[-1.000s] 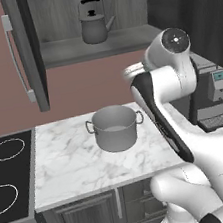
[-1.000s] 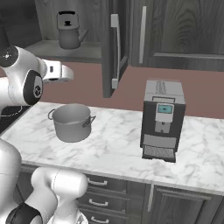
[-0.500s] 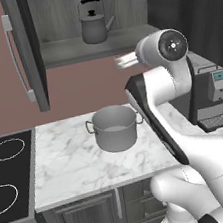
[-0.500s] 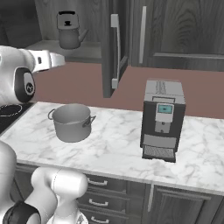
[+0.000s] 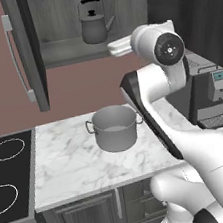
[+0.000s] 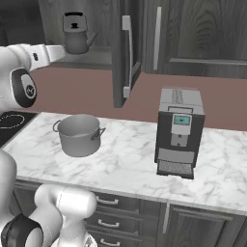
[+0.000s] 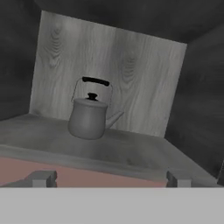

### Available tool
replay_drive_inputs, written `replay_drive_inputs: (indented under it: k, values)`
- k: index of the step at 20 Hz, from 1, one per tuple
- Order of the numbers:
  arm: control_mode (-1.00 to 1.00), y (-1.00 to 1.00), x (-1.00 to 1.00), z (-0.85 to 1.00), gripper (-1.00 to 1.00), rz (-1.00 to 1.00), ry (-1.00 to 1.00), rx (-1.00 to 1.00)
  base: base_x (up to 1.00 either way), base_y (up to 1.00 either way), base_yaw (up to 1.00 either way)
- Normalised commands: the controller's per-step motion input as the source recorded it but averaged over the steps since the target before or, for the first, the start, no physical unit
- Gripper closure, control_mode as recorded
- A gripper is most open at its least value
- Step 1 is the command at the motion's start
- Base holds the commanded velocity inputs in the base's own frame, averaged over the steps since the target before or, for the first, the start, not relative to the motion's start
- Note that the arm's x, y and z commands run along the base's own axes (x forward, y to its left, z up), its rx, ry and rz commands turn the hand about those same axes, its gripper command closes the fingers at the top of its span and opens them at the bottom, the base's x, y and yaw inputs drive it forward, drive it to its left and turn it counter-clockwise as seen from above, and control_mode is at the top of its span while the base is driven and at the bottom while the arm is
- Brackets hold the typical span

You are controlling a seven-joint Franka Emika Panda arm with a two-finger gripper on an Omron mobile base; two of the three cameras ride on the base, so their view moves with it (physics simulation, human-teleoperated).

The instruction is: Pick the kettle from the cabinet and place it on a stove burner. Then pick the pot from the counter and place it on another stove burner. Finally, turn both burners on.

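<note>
The cabinet [image 5: 64, 19] hangs open on the far wall, its door [image 5: 23, 51] swung out to the left with the long silver bar handle [image 5: 16, 59] on its outer face, and its pale wood-grain back panel shows clearly in the hand view. Below it the counter [image 5: 71, 165] runs left to right as a white marble slab with grey veins, over dark drawers and doors. At the left end of the counter sits the glossy black cooktop [image 5: 11, 174], with two of its burners [image 5: 7, 149] drawn as thin white circles, one nearer and one farther. Toward the right end of the counter stands a grey coffee machine [image 6: 179, 131], upright and well apart from the pot. The pot [image 5: 115, 128] rests on the marble near the middle, lidless, with a small loop handle at either side of its rim. The kettle [image 7: 89, 116] stands upright on the cabinet floor, close to the back panel, its black arched handle up and its spout pointing right. The gripper [image 7: 109, 178] is raised to the level of the cabinet floor, just in front of its near edge; its fingertips [image 7: 41, 178] stand wide apart with nothing between them, and the kettle lies farther in, untouched.
</note>
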Motion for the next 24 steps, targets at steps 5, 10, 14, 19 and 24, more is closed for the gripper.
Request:
replay_drive_inputs:
  k: [5,10,14,19,24]
  values:
    - [-1.00,0.02,0.10,0.39,-1.00,0.01,-0.08,0.00,0.00,0.00,0.00]
    - [-1.00,0.14,0.13,0.07,-1.00,0.00,-0.01,-0.02,0.00,0.00,0.00]
    - [-1.00,0.13,0.20,0.00,-1.00,0.00,0.00,0.00,0.00,0.00,0.00]
    - [-1.00,0.09,0.32,0.00,-1.00,0.00,0.00,0.00,0.00,0.00,0.00]
    - [-1.00,0.22,0.42,0.00,-1.00,0.00,0.00,0.00,0.00,0.00,0.00]
